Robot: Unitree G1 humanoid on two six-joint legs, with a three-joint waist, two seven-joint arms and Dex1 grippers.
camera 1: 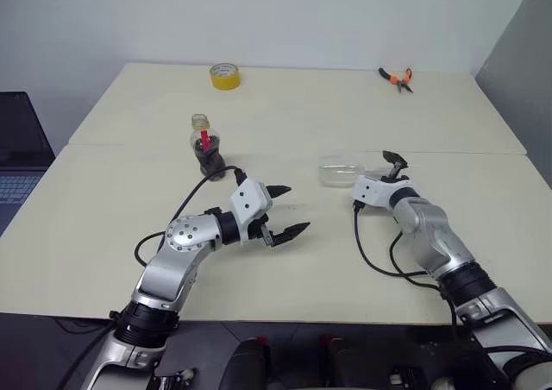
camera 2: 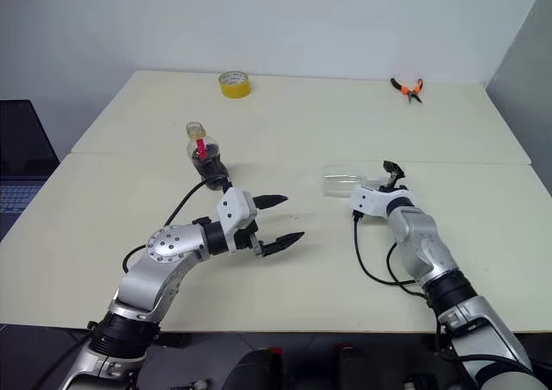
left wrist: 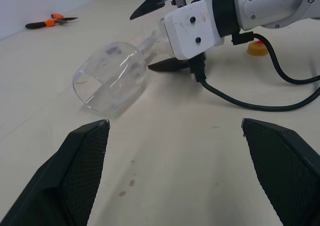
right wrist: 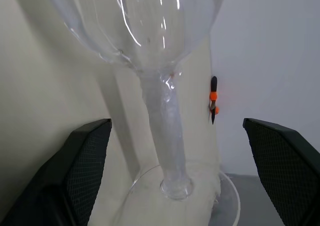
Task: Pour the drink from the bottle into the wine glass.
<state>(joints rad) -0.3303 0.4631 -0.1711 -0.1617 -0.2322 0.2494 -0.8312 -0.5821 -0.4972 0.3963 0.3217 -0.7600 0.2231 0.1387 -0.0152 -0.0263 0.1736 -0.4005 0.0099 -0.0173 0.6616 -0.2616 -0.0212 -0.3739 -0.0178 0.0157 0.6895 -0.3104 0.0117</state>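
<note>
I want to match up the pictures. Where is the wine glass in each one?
Left eye view: wine glass lying on its side, right of centre, by the right claw.
Right eye view: same spot.
Left wrist view: upper left.
Right wrist view: up close, stem mid-picture.
Shared landmark: orange pliers.

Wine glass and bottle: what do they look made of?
Wine glass: clear, glossy, sharp highlights on bowl and stem; glass or hard plastic, can't tell which. It lies on its side.
Bottle: thin clear plastic by the look, squat, red label strip, dark drink showing through.
</note>
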